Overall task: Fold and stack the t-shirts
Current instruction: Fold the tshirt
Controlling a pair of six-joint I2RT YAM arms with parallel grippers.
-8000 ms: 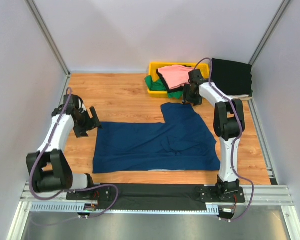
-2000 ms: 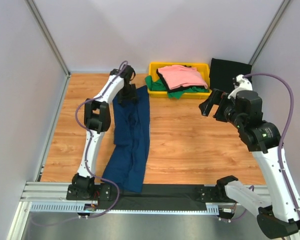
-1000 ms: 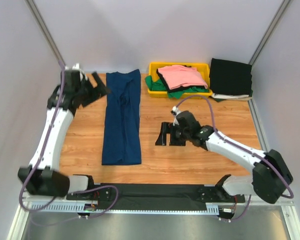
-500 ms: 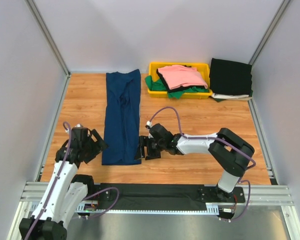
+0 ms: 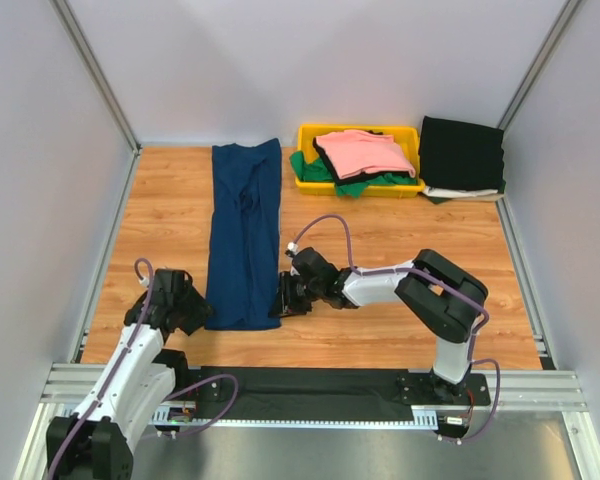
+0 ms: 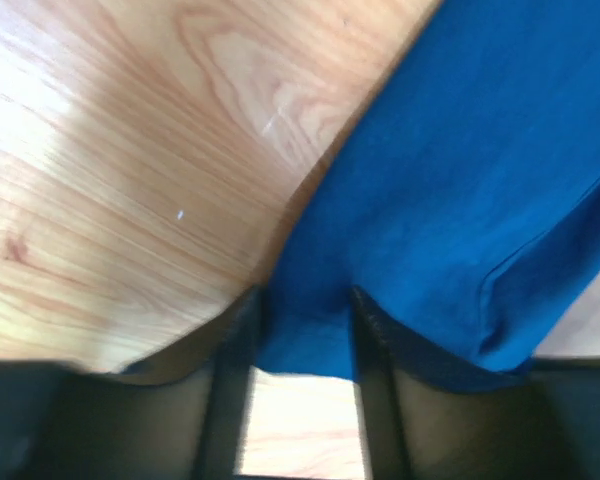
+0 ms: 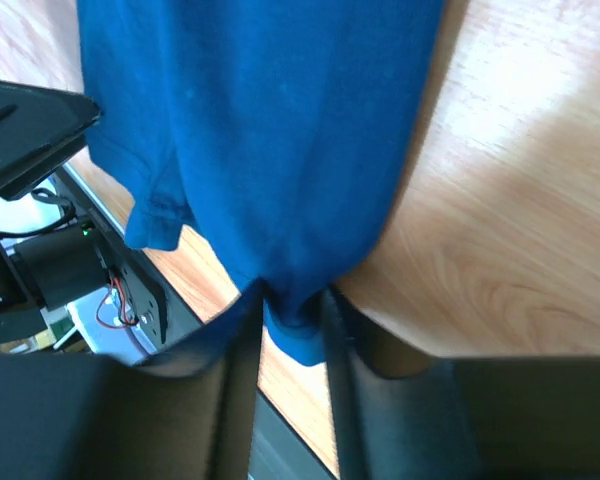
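Pale walls (image 5: 280, 60) and metal frame posts close in a wooden table (image 5: 410, 250), with a black mat (image 5: 310, 382) along its near edge between the two arm bases.

A navy shirt (image 5: 245, 230) lies flat on the left half of the table. It is folded into a long narrow strip that runs from the far edge down toward the mat.

The left gripper (image 5: 202, 312) is at the strip's near left corner. In the wrist view that corner sits between its fingers (image 6: 230, 390), which are still closing, so it is not yet clamped on the shirt.

The right gripper (image 5: 283, 298) is at the near right corner. Its arm is stretched low across the bare wood from the right, and a purple cable (image 5: 325, 222) loops above it. Its fingers (image 7: 242, 360) pinch a bunched fold of the same shirt.

At the far edge, just right of the strip's top end, stands a yellow bin (image 5: 308, 135). A pink shirt (image 5: 365, 152) lies on top of it, and a green shirt (image 5: 315, 168) spills over its front and left rim, close to the navy cloth. A folded black shirt (image 5: 462, 152) sits in the far right corner, well apart from both grippers.
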